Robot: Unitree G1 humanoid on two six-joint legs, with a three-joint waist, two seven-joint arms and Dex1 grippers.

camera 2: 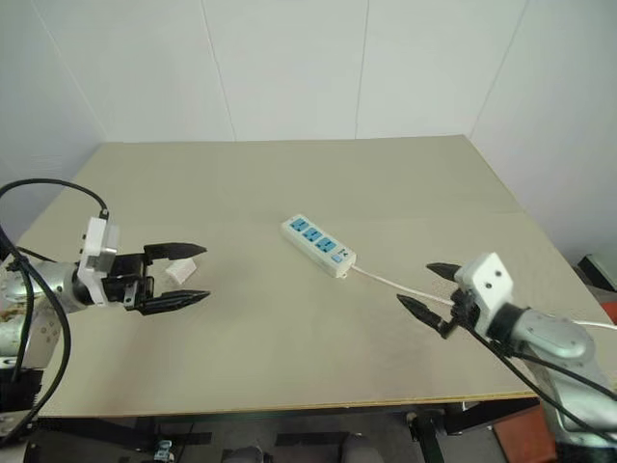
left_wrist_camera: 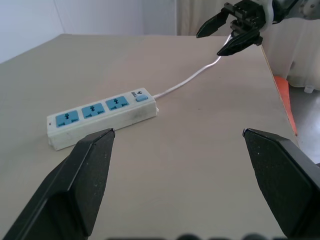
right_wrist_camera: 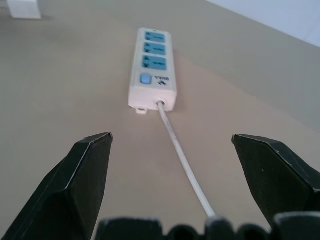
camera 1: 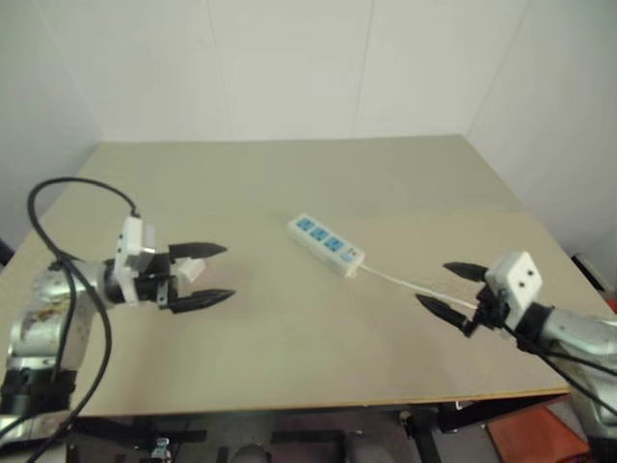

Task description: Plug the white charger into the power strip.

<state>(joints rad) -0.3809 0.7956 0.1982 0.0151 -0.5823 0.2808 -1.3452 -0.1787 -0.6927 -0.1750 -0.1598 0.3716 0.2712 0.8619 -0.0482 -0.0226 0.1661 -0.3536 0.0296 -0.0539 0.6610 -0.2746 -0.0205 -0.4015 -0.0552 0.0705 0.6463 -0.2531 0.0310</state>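
Left eye view: both left gripper (camera 1: 204,275) and right gripper (camera 1: 451,287) spread, empty; white charger (camera 2: 178,271) lies between left fingers, so close squarely on it before carrying toward power strip (camera 1: 325,243) at mid-table beyond.

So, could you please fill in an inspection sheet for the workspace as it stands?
Surface: beige table, flat, bare around the items.
Job's things: power strip lies flat mid-table, all three blue sockets free; white charger sits on the table by the left gripper, not plugged in.
Clutter: nothing seen.
Grippers: left gripper open, holding nothing; right gripper open, holding nothing.
Cables: the strip's white cord runs towards the right gripper and passes between its fingers, ungripped; a black cable loops over the left arm.
Surroundings: white walls; an orange object on the floor beside the table.
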